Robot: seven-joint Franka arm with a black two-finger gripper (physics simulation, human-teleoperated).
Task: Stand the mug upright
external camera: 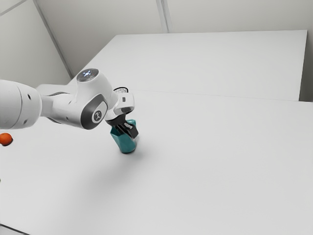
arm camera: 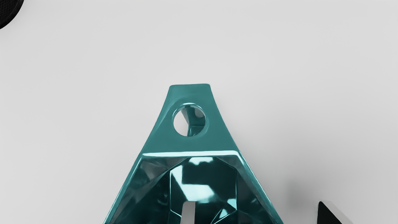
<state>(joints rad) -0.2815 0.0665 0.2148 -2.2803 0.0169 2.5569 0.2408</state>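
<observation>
teal faceted glossy mug (external camera: 125, 145): mouth up, base down at the white table (external camera: 220, 147); its handle, pierced by a round hole, points away from the gripper. black two-finger gripper (external camera: 130, 130) at the mug's mouth, fingers apart: one over the opening, the other outside the wall with a gap. orange ball (external camera: 6, 139) near the exterior view's left edge; black round object (arm camera: 8, 11) apart from mug

mug (external camera: 125, 144) on tbl (external camera: 210, 166), ball (external camera: 5, 139) well apart
</observation>
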